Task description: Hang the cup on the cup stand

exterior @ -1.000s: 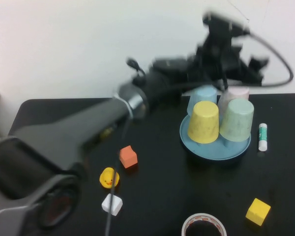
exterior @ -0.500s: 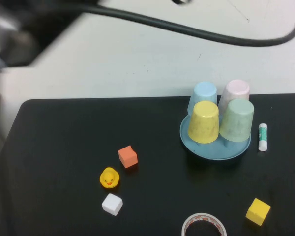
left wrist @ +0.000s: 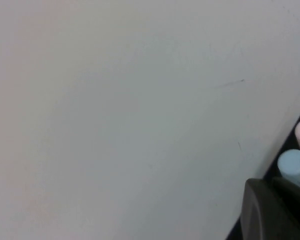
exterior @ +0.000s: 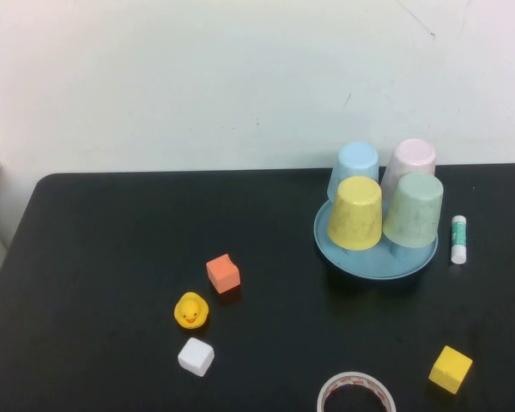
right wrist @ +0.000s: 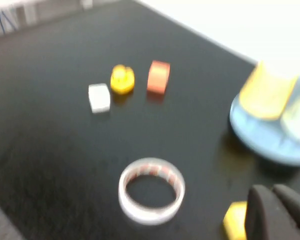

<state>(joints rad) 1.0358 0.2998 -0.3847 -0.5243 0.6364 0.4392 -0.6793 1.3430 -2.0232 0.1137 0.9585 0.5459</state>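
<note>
The pale mint-green cup (exterior: 413, 209) sits upside down on the front right of the blue-teal cup stand (exterior: 360, 257), beside the yellow cup (exterior: 355, 213). The light blue cup (exterior: 354, 166) and a pink cup (exterior: 408, 163) sit behind them. The stand's pegs are hidden under the cups. No arm shows in the high view. My left gripper (left wrist: 271, 183) is shut and empty, raised and facing the wall, with the light blue cup (left wrist: 293, 165) beyond it. My right gripper (right wrist: 273, 193) is shut and empty above a yellow block (right wrist: 234, 220), with the stand (right wrist: 262, 136) further off.
On the black table lie an orange cube (exterior: 223, 274), a yellow duck (exterior: 190, 311), a white cube (exterior: 196, 356), a roll of tape (exterior: 355, 393), a yellow block (exterior: 451, 369) and a glue stick (exterior: 458, 239) right of the stand. A white wall stands behind.
The left arm, which reached across the table to the cups, has swung up and out of the high view. The cups and the stand have not moved.
</note>
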